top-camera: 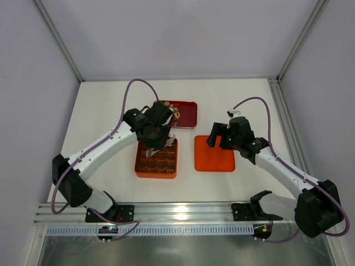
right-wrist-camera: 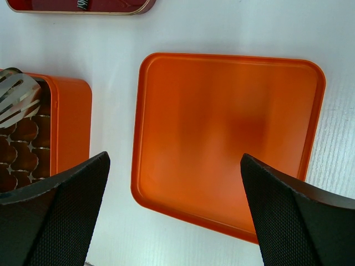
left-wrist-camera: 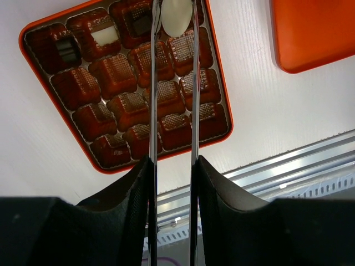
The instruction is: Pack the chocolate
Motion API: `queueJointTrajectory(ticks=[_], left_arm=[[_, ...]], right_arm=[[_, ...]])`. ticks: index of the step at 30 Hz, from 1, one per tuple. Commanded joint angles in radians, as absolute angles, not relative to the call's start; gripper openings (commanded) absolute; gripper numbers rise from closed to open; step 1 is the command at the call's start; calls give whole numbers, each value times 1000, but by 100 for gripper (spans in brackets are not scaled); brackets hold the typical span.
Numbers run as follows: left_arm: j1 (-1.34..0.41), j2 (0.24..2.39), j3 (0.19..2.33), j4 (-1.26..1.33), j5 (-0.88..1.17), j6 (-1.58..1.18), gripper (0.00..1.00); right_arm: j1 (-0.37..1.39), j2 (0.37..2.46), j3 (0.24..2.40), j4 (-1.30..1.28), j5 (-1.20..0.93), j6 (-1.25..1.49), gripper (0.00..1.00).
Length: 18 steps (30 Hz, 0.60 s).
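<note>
The left hand [left-wrist-camera: 173, 166] is clenched on metal tongs [right-wrist-camera: 15, 94], which pinch a cream-white chocolate [left-wrist-camera: 176, 16] over the orange box [left-wrist-camera: 113, 75]; three other chocolates [left-wrist-camera: 104, 36] sit in its cells; the right hand [right-wrist-camera: 175, 160] hangs released above the lid [right-wrist-camera: 227, 127], at 3 o'clock of the box on the bench [top-camera: 111, 111].

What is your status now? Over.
Left gripper shut on tongs pinching white chocolate, over orange box. Right gripper open above lid. Three pieces seen inside. No obstruction seen.
</note>
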<state>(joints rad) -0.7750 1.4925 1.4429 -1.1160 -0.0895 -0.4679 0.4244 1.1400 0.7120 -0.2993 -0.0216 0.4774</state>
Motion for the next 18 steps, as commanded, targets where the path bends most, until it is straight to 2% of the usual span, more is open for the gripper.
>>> queueJointTrajectory(ticks=[1,13,18], left_arm=[[-779,1496,1448,-1083,-112,-469,37],[-781,1500,1468,-1092,-117,-465,41],[-779,1499,1572,-1117,-127,-453,42]], right_arm=[[425,1149,719,-258,-26,482,100],[426,1144,718,-261,-26,483,100],[426,1140,726,-262,-26,479,100]])
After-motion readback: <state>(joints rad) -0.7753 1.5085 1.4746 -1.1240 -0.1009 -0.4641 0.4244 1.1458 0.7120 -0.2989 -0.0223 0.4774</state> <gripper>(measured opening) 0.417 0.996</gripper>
